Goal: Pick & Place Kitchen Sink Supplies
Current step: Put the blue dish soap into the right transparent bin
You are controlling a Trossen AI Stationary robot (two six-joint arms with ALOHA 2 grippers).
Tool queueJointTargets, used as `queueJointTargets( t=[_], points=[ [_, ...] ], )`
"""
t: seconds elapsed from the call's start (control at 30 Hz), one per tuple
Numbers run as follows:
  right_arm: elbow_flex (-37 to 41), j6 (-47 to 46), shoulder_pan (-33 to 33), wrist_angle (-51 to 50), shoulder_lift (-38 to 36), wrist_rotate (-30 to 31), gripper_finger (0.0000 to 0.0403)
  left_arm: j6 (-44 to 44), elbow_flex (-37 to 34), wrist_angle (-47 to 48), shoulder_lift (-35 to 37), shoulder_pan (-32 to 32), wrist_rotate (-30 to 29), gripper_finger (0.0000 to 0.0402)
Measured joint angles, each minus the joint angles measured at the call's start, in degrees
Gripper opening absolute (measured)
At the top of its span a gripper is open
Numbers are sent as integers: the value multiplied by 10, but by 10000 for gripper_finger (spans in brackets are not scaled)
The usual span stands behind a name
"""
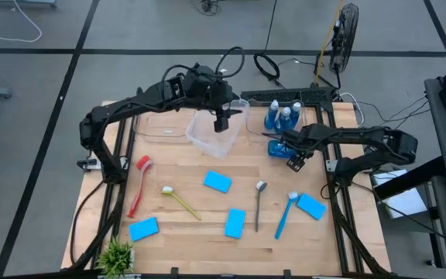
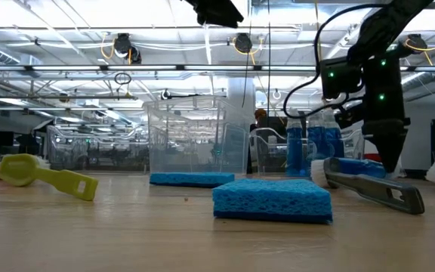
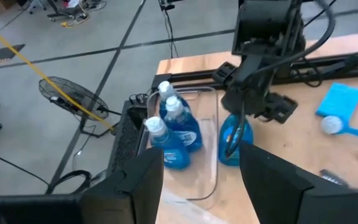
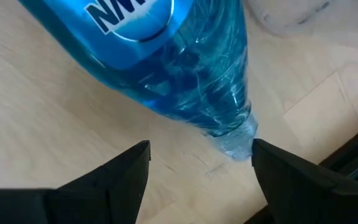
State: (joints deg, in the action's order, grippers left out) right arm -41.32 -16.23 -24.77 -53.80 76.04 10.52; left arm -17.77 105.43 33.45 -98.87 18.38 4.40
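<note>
The right gripper (image 1: pixel 294 160) hangs low at about two o'clock on the table, fingers spread apart, with a blue bottle (image 4: pixel 185 68) lying on its side on the wood just ahead of the fingertips; nothing is clamped between them. That fallen bottle (image 1: pixel 276 147) lies just outside a clear bin (image 3: pixel 211 155) at the table's one-o'clock edge, in which three more blue bottles (image 1: pixel 284 116) with pale caps stand upright, so four bottles in all. The left gripper (image 1: pixel 220 122) hovers at twelve o'clock above a second clear bin (image 1: pixel 207 133); its fingers stand apart and hold nothing. Four flat blue sponges lie on the boards: one near the centre (image 1: pixel 217 182), one at six o'clock (image 1: pixel 235 223), one at eight o'clock (image 1: pixel 144 229) and one at four o'clock (image 1: pixel 311 206). There are four brushes: a red brush (image 1: pixel 139 184) at nine o'clock, a yellow brush (image 1: pixel 180 201) at about seven o'clock, and a blue brush (image 1: pixel 285 214) at five o'clock, its head just beside the four-o'clock sponge. The fourth, a grey brush with pale bristles, lies between the six-o'clock sponge and the blue brush. A small green plant (image 1: pixel 115 254) stands at the seven-o'clock corner. In the low view, the nearest sponge (image 2: pixel 272 199) partly blocks the table behind it.
</note>
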Motion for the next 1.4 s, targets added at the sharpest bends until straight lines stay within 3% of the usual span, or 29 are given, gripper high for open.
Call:
queueJointTargets(
  t=[0.17, 0.33, 0.67, 0.87, 1.1, 1.4],
  points=[
    [0, 4, 0, 1, 1, -5, 270, 15, 0, -9, 0, -21, -37, 212],
    [0, 22, 8, 6, 1, -47, 270, 29, 0, -8, 0, -46, -81, 212],
    [0, 34, 94, 12, -5, -78, 270, 33, 0, -7, 0, -80, -153, 212],
    [1, 26, 117, 2, -39, -73, 270, 33, 0, -7, 0, -81, -165, 212],
    [1, 10, 118, -16, -85, -28, 270, 27, 0, -7, 0, -79, -165, 212],
    [1, 8, 99, -14, -54, -16, 270, 14, 0, -7, 0, -72, -166, 212]
  ],
)
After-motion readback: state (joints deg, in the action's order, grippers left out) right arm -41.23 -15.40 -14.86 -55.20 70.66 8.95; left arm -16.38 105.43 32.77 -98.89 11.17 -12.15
